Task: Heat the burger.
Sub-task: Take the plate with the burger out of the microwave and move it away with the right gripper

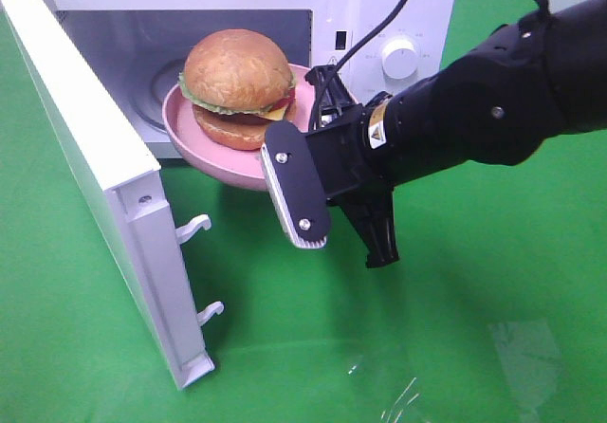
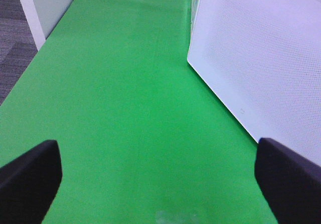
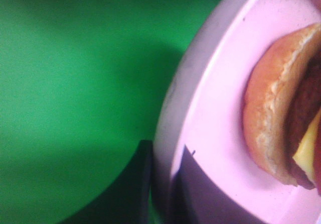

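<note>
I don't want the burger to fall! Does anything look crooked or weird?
The pink round plate tilts down toward the right gripper, which holds it at its rim. The round golden-bun burger sits tipped but whole; nothing spilled.

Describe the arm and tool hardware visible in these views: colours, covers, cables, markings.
Right arm: black fabric-like cover with small round fasteners, black cable running up from the wrist, small yellow-and-white label near the wrist. Right tool: black body, flat dark finger plate with pale ribbed edge and two silver screws. Left tool: only two black rounded finger tips show.
</note>
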